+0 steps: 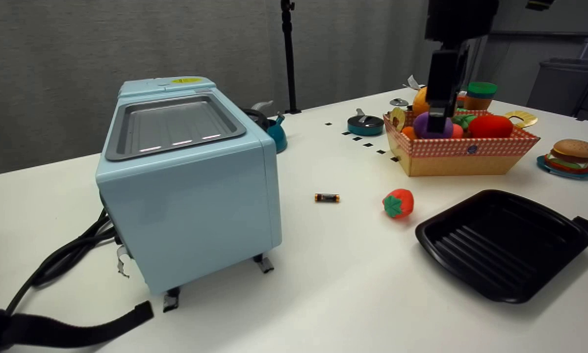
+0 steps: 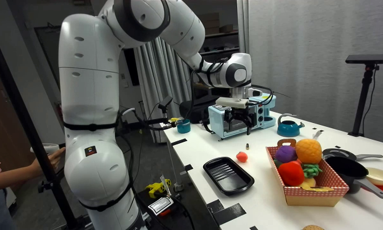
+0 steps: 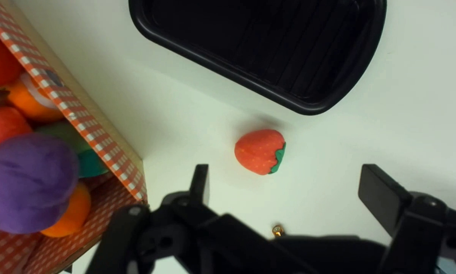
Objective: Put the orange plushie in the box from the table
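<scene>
Jaws nearest in wrist view, along lower frame: spread wide, gripping nothing, presumably to straddle orange-red plushie [image 3: 259, 152], loose near centre on bench [image 3: 197, 110]. Black tray [image 3: 258, 45] lay close above it, not touching; corner of box [image 3: 102, 142], lower left, looked tightest edge. In exterior view, battery [image 1: 327, 198] lay left of plushie, bare bench between. In exterior view, arm [image 2: 89, 86] spanned upper left, jaws well above bench. Plush fruits [image 2: 309, 151] filled box's upper part; red-checked lining [image 2: 332, 178] showed lower right, likely drop room.

- Seen in an exterior view: flat white table [image 1: 340, 279]
- Laid right of centre: orange-red plush strawberry [image 1: 398, 203]
- Placed lower right: ridged black tray [image 1: 502, 245]
- Set upper right: tan cardboard box [image 1: 460, 164]
</scene>
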Motion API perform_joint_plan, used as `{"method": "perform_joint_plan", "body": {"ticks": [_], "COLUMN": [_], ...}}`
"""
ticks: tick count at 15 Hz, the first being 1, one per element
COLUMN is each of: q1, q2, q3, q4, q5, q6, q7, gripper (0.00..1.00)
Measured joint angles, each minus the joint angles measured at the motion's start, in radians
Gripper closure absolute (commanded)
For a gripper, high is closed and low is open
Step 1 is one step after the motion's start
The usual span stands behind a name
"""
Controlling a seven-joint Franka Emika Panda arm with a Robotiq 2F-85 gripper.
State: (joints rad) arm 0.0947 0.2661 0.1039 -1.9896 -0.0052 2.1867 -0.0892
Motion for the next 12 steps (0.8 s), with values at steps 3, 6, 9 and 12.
{"method": "perform_joint_plan", "body": {"ticks": [3, 6, 9, 12], "q1": [-0.001, -0.003, -0.005, -0.005], "q2": [0.062, 0.115, 0.159, 0.198], "q3": [-0.007, -0.013, -0.018, -0.019], "q4": [0.044, 0.077, 0.092, 0.096], "q5": [-0.006, -0.006, -0.006, -0.006], "q6": [0.029, 0.060, 0.081, 0.106], "q7": [0.000, 0.000, 0.001, 0.008], "gripper": [0.00, 0.00, 0.00, 0.00]}}
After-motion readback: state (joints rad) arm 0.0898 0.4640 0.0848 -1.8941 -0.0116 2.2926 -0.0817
